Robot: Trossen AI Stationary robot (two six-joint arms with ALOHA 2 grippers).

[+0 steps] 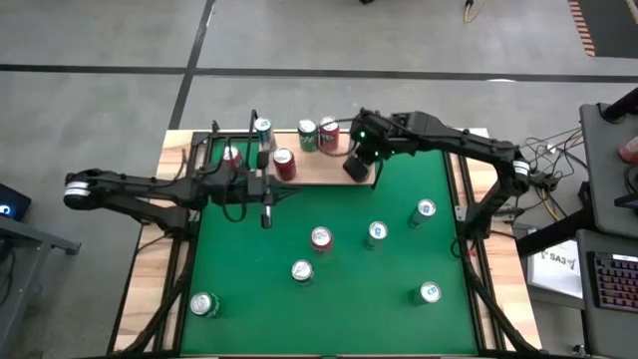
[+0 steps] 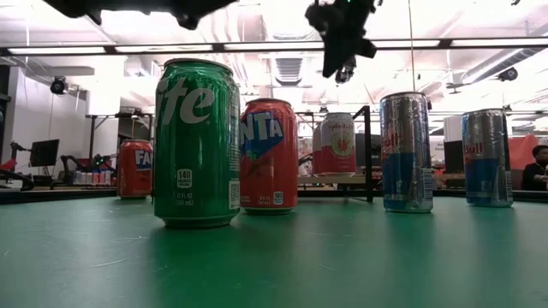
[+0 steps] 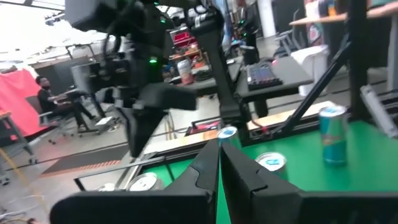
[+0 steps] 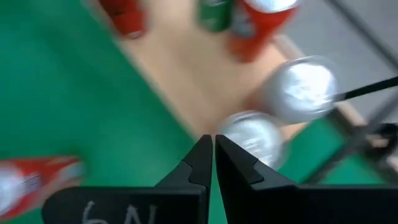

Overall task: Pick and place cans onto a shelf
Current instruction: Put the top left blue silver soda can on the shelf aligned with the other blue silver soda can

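The shelf, a light-wood board with black wire uprights, lies along the table's far edge. Several cans stand on it: a silver-blue one, two red ones, a green one and a red-white one. More cans stand on the green table, among them a red one and a green one. My left gripper is shut and holds nothing, level above the table just near of the shelf. My right gripper is shut and holds nothing, raised over the shelf's right end and slanting down.
Loose cans stand spread over the table. In the low view a green can and a red one stand close to the camera. Cables and a keyboard lie off the table's right side.
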